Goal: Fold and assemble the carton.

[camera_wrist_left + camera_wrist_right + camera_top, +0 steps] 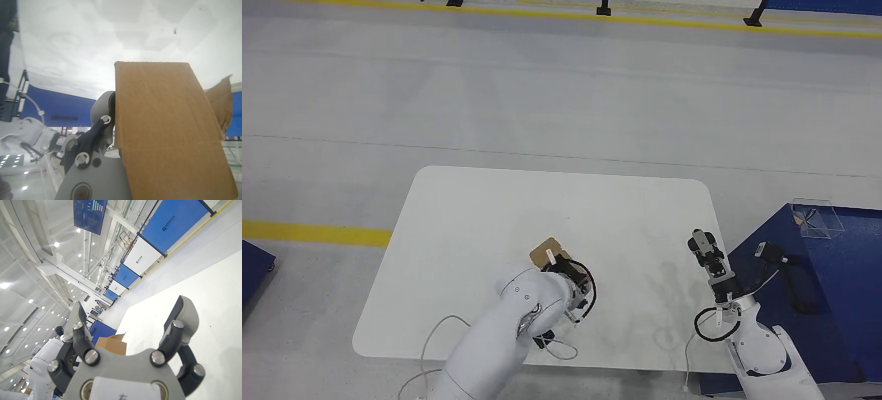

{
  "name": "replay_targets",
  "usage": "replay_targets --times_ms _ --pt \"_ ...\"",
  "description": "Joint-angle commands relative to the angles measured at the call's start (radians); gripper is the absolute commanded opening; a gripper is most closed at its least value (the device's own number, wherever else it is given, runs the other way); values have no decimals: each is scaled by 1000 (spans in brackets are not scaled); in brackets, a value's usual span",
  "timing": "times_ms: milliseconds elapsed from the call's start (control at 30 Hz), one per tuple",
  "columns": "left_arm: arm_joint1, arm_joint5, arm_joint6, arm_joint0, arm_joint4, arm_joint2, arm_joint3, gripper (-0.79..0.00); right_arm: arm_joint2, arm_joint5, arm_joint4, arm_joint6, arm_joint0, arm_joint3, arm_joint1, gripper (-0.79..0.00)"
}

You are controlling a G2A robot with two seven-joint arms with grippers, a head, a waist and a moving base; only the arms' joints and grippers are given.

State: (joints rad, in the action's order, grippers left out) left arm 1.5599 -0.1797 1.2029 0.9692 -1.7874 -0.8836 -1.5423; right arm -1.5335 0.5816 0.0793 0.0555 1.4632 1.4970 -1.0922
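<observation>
Centrally, the brown corrugated cardboard carton sits in the left gripper over the near half of the white, round-cornered table, about midway between its left and right edges. In the left wrist view one broad panel faces the camera, with a crease running across its lower part and a ragged-edged flap standing out from one end. The left gripper is clamped on the carton: its one visible grey finger presses against the edge of the panel, while the other finger is hidden behind the cardboard. The right wrist view shows the carton with its flap standing up, just beyond that arm's own claw. The right gripper hangs over the near right part of the table, well apart from the carton, with its two fingers spread wide and nothing between them. Farther right, beside the table, a clear plastic box rests on a blue surface, and a yellow line crosses the grey floor on the left.
</observation>
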Motion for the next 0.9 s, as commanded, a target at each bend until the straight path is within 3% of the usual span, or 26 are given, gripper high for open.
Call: replay_targets --times_ms 0,200,333,367,400,500,533,700,867 --pt "11 75 -58 -20 73 39 59 -785 0 0 0 0 0 0 0 0" --pt "49 188 -142 -76 187 128 238 -785 0 0 0 0 0 0 0 0" --pt "83 200 -130 -112 140 165 354 -785 0 0 0 0 0 0 0 0" --pt "92 203 -121 -123 115 166 385 -754 0 0 0 0 0 0 0 0" --pt "101 210 -112 -137 102 171 412 -619 0 0 0 0 0 0 0 0" --pt "125 204 -109 -166 54 181 467 -376 0 0 0 0 0 0 0 0" --pt "131 208 -115 -174 51 183 478 -15 0 0 0 0 0 0 0 0" --pt "145 234 -145 -166 82 184 455 0 0 0 0 0 0 0 0 0" --pt "118 239 -114 -67 194 146 258 0 0 0 0 0 0 0 0 0"
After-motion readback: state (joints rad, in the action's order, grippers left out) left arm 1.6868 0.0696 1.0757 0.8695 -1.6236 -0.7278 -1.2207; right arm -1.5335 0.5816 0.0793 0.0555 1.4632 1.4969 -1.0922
